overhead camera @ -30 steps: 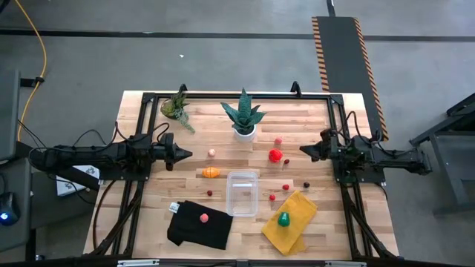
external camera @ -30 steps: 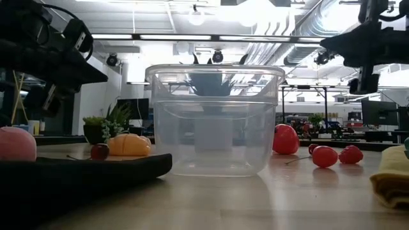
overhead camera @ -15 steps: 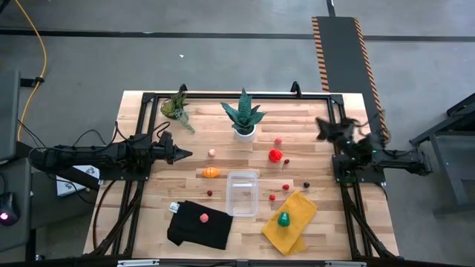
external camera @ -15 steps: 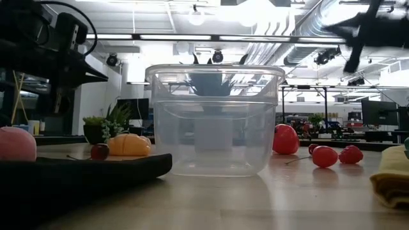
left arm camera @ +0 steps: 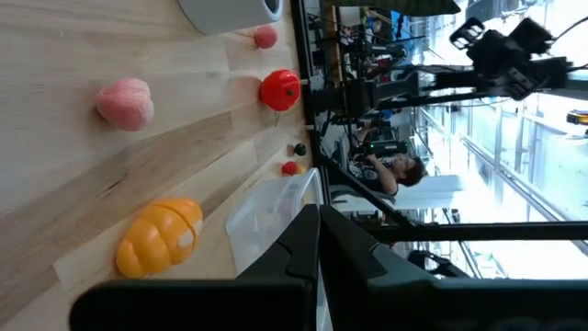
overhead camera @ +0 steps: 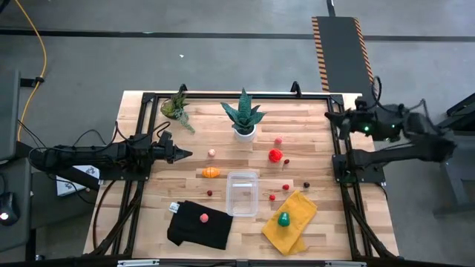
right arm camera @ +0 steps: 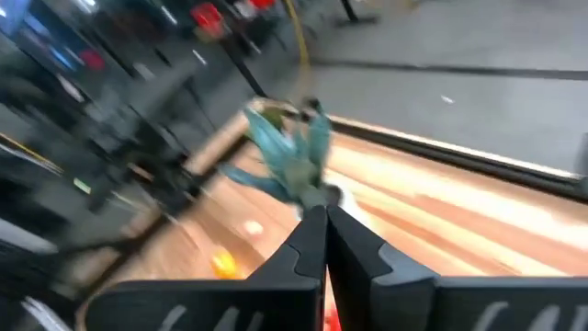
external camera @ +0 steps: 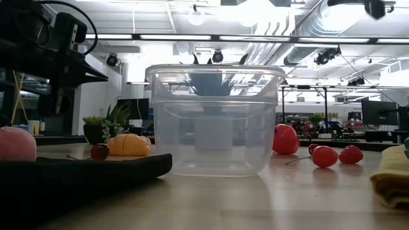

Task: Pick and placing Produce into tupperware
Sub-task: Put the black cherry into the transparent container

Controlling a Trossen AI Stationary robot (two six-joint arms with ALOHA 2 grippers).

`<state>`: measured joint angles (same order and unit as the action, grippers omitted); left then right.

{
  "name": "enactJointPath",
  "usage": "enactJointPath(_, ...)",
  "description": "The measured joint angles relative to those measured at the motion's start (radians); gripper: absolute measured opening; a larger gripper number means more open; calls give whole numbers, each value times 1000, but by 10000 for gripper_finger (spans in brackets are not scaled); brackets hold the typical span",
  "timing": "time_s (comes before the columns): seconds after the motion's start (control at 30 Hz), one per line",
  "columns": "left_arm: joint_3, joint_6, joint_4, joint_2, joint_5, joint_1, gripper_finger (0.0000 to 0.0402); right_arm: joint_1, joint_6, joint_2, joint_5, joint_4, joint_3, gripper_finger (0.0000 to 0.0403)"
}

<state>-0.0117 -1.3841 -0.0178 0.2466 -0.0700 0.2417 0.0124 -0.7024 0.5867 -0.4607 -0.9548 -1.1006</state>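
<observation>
Right gripper (overhead camera: 332, 117): fingers pressed together, nothing held, raised above the table's right edge, well apart from any produce
Left gripper (overhead camera: 187, 154): also closed and empty, waiting over the table's left side, near the pink fruit (overhead camera: 211, 153) and the orange fruit (overhead camera: 211, 173)
Container (overhead camera: 243, 193): clear tub, empty, at the table's middle front, between a black cloth (overhead camera: 194, 230) and a yellow cloth (overhead camera: 291, 212)
Produce: red fruit (overhead camera: 275, 155) and small red pieces lie just right of the tub; a green piece (overhead camera: 283, 219) sits on the yellow cloth
Doing it well: likely spread the fingers before descending, come straight down over one piece, and grip it across its middle
</observation>
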Motion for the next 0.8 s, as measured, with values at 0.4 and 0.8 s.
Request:
enactJointPath(0.4,0,27,0,0,0,0,1,0,-124,469,195,-613,-370,0)
enactJointPath(0.8,0,101,-1,0,-16,0,1,-90,-205,446,457,-365,21,15)
